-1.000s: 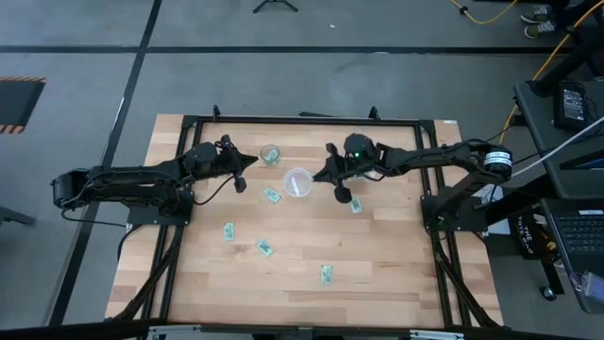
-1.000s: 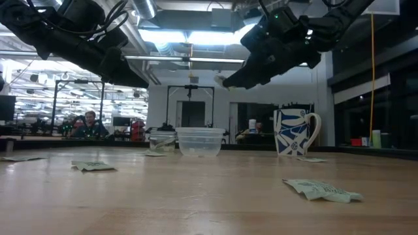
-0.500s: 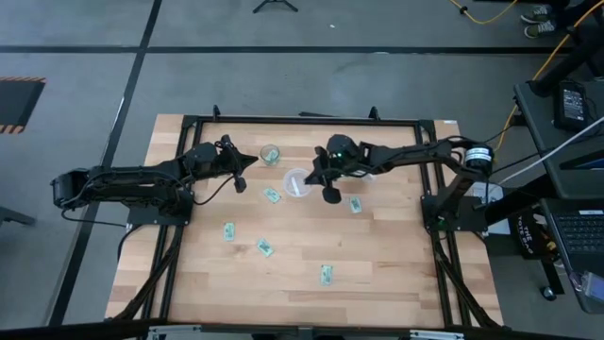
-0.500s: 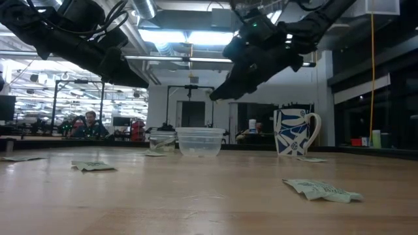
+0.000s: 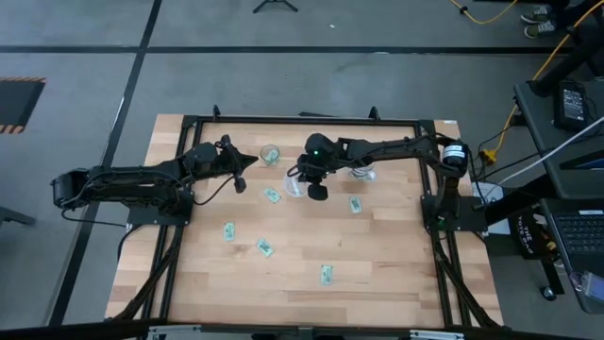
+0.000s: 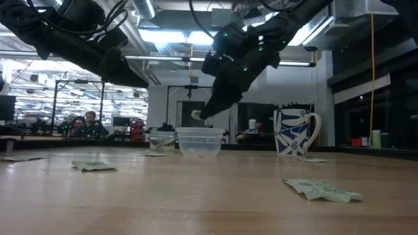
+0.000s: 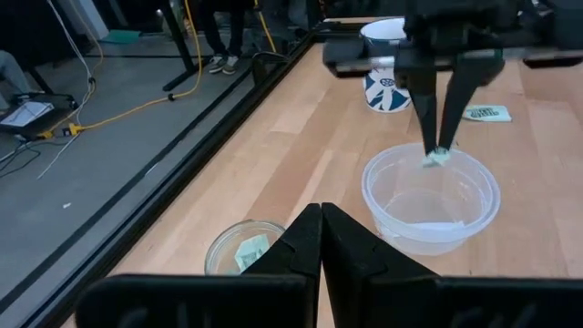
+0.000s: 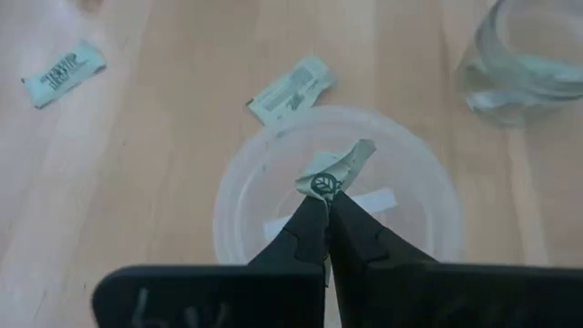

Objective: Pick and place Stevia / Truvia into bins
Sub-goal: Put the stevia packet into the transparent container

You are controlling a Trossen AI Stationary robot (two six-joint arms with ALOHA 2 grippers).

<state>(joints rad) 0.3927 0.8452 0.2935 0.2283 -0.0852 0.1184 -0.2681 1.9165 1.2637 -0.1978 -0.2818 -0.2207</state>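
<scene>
Clamped on a crumpled green-and-white sachet (image 8: 333, 173), the right gripper (image 8: 326, 202) hangs over the wide whitish bin (image 8: 239, 215), which holds a white strip. Beside it, the little clear cup (image 7: 219, 251) holds one sachet. Left gripper (image 7: 321, 219) waits closed nearby. No print is legible.

overhead, table-level and two close wrist views, all sharing the wide cup (image 8: 335, 219)
</scene>
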